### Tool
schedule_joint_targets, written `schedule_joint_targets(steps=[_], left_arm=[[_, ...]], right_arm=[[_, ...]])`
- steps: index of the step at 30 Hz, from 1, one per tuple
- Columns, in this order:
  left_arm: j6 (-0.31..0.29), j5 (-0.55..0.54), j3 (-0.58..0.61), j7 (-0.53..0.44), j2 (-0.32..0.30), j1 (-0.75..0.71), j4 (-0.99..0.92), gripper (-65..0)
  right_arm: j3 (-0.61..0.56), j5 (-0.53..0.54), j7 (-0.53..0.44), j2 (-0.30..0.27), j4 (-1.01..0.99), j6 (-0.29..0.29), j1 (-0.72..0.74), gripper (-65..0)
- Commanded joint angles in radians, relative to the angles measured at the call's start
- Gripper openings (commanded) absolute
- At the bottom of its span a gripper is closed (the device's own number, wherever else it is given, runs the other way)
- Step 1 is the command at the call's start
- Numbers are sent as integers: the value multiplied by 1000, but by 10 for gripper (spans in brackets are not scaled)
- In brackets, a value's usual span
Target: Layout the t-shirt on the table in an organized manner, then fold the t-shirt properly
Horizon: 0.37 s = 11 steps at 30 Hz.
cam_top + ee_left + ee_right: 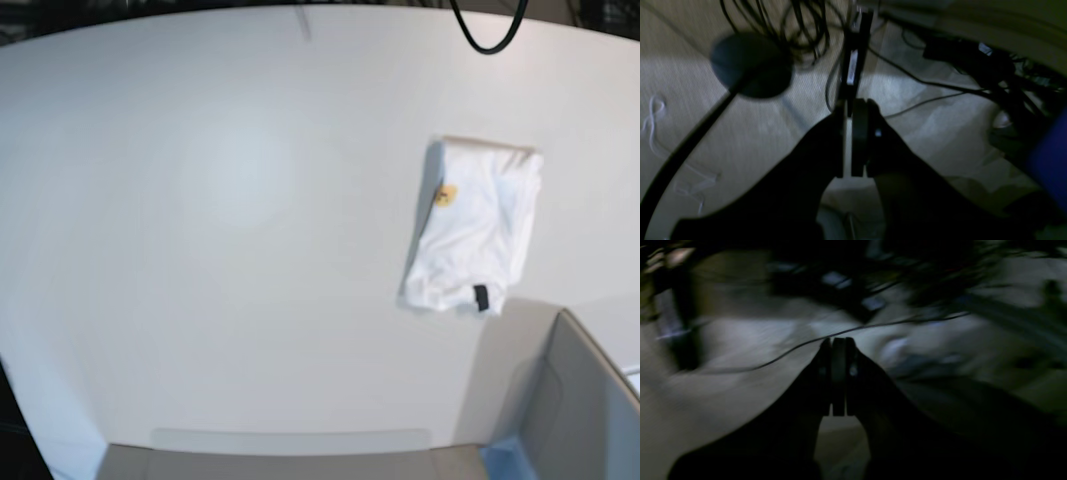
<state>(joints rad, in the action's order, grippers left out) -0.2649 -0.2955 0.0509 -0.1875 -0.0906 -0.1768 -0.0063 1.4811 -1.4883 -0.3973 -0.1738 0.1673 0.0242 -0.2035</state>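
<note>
We see the t-shirt (pixel 472 228) lying folded into a compact, roughly rectangular bundle on the white bench (pixel 220 220), and we take it as our landmark. A small black tag (pixel 481 297) shows near the shirt's lower edge, and a spot of orange print (pixel 445 196) sits on its left side, toward the top. Just below and to the right of the shirt stands the grey bin (pixel 590 420), its rim close to the bundle's lower corner without touching it. Well above the shirt, at the far edge of the bench, a black cable (pixel 487 32) loops down into the base view. Neither arm appears near the shirt in that view. From the left wrist camera we see the left pincer (pixel 853 133) with its fingers drawn almost together, only a thin gap between them and nothing in it, over a pale floor strewn with dark cables (pixel 930 83). From the blurred right wrist camera we see the right pincer (pixel 838 373) pressed fully together, also holding nothing.
</note>
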Motion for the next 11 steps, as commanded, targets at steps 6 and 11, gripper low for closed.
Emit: schedule_joint_targets(steps=[6,11], left_arm=[[5,-8,-27,-28,-41,33,6,-622],[5,-8,-35,-28,-34,35,6,-623]], right_arm=[[2,5,-7,-11,5,13,-11,-650],[2,5,-5,-11,5,13,0,-650]])
